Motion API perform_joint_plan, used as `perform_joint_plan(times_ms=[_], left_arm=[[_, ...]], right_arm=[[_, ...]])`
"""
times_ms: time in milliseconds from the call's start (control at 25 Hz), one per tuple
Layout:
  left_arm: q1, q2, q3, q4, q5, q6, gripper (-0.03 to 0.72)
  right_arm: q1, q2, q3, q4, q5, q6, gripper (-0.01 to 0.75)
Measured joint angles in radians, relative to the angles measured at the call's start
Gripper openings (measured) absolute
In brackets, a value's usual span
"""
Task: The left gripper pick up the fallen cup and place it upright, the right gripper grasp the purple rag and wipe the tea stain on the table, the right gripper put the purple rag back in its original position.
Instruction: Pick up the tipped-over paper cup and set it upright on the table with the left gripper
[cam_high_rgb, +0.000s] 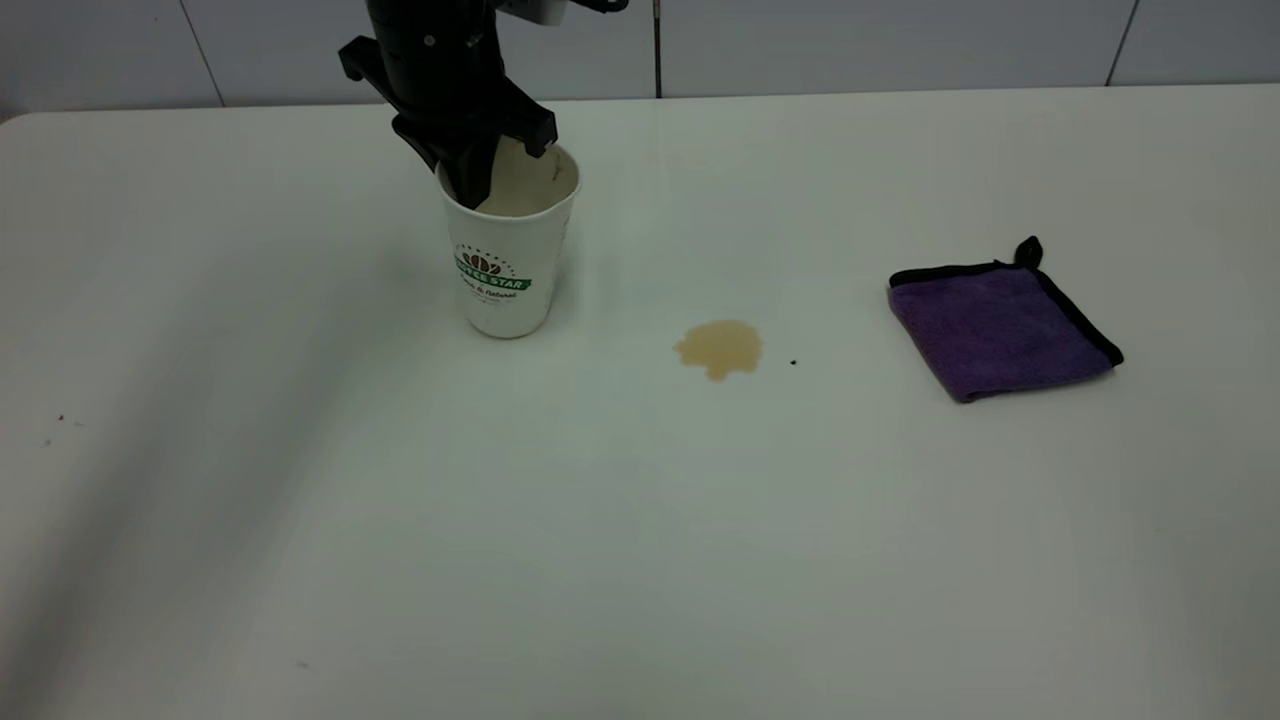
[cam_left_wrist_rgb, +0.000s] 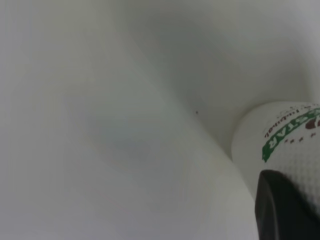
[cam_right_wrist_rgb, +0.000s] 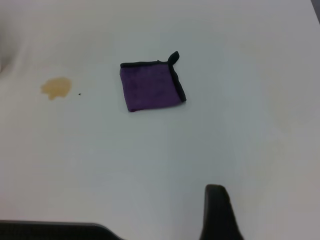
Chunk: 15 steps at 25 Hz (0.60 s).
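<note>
The cup (cam_high_rgb: 505, 270) stands upright on the table (cam_high_rgb: 600, 550), left of the middle, showing its green banner logo and cream-stained inside. My left gripper (cam_high_rgb: 462, 180) comes down from above and is shut on the cup's far-left rim, one finger inside and one outside. In the left wrist view a black finger (cam_left_wrist_rgb: 285, 210) lies against the cup's wall (cam_left_wrist_rgb: 280, 145). The tea stain (cam_high_rgb: 720, 348) is to the right of the cup. The purple rag (cam_high_rgb: 1000, 330) lies flat at the right. My right gripper is out of the exterior view. One of its fingers (cam_right_wrist_rgb: 216, 205) shows well short of the rag (cam_right_wrist_rgb: 150, 87) and the stain (cam_right_wrist_rgb: 56, 87), with bare table beside it.
A tiny dark speck (cam_high_rgb: 793, 362) sits just right of the stain. The table's far edge meets a grey panelled wall (cam_high_rgb: 900, 40). White tabletop stretches in front of the cup, stain and rag.
</note>
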Motion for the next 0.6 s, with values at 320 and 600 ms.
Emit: perform_joint_plan(times_ms=[320, 600], left_arm=[[0.0, 0.0, 0.0, 0.02, -0.008, -0.001, 0.127], [0.0, -0.005, 0.0, 0.02, 0.03, -0.005, 0.418]], right_arm=[[0.0, 0.0, 0.0, 0.0, 0.0, 0.0, 0.521], [0.0, 0.0, 0.0, 0.0, 0.0, 0.0, 0.521]])
